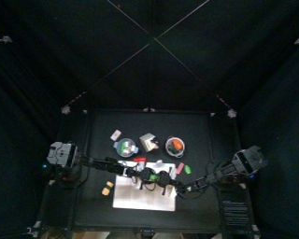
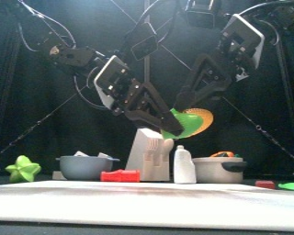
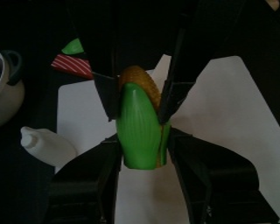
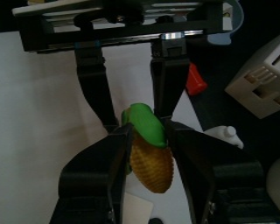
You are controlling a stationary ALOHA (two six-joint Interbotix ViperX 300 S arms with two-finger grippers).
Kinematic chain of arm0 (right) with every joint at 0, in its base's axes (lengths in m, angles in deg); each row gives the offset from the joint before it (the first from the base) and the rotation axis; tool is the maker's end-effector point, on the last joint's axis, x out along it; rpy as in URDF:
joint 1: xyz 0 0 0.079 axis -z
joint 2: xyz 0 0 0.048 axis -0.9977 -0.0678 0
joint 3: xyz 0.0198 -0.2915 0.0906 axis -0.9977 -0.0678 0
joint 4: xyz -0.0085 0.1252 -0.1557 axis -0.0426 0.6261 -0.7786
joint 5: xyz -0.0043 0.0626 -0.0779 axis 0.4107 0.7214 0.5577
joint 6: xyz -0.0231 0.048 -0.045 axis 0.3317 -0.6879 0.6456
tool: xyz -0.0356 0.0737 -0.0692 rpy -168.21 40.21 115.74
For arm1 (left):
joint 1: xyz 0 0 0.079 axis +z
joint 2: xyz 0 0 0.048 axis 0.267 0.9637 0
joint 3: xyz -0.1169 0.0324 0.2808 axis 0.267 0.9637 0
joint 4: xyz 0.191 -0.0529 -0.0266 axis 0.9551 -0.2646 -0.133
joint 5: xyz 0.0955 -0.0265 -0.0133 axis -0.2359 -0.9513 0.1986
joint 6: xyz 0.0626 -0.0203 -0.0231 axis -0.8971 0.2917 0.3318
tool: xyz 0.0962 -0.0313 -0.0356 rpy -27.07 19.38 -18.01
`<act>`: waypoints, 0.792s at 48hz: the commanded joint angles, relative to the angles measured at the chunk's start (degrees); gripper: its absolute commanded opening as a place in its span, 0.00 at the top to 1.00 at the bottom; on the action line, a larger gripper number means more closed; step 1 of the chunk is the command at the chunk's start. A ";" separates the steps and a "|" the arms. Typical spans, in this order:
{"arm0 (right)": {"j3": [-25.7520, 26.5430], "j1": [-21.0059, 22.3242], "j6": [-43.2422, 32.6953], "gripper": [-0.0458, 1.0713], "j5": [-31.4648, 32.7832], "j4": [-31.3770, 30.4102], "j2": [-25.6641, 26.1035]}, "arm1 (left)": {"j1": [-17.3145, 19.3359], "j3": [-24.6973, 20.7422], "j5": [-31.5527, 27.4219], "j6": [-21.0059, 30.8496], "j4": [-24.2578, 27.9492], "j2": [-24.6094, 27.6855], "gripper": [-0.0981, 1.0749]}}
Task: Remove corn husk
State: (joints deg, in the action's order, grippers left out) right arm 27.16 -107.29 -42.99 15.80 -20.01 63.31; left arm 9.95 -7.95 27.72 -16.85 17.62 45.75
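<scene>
The corn (image 3: 140,122) is held in the air above the white board (image 3: 230,114), between the two arms, as the front view shows it (image 2: 186,120). Its green husk (image 3: 143,131) is clamped at the lower end between the jaws of the left claw (image 3: 143,162), with the yellow cob (image 3: 140,80) showing bare at the far tip.

In the right wrist view the right claw (image 4: 149,153) is set around the cob's yellow end (image 4: 152,166), its jaws close on either side; whether they grip it or only flank it cannot be told. The husk (image 4: 145,124) is seen there as a green cap beyond the yellow kernels, with the left claw's jaws (image 4: 130,87) reaching in from the opposite side.

On the bench (image 2: 147,207), behind the board, a grey pot (image 2: 88,166), a small red block (image 2: 120,175), a white bottle (image 2: 184,165) and a second pot (image 2: 219,169) are lined up. A green star (image 2: 22,169) is placed at the far left of the front view.
</scene>
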 commanded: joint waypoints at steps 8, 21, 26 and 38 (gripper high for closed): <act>0.70 1.49 -0.18 0.47 0.00 0.09 0.70 | -0.35 -1.32 0.53 0.00 0.00 -1.49 0.48; 0.88 2.11 -0.18 0.53 0.18 0.18 0.79 | -0.35 -1.14 0.53 -0.09 0.00 -1.49 0.48; 0.62 2.11 -0.18 0.53 0.26 0.18 1.49 | -0.35 -0.97 0.53 0.00 0.00 -1.41 0.48; -0.62 1.67 -0.18 0.53 2.29 0.70 4.39 | 0.18 -0.18 0.53 0.09 0.00 -1.23 0.48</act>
State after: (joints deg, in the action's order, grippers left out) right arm 26.46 -105.89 -42.99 16.68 -19.57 64.89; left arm 10.12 -7.69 27.72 -16.59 17.53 45.75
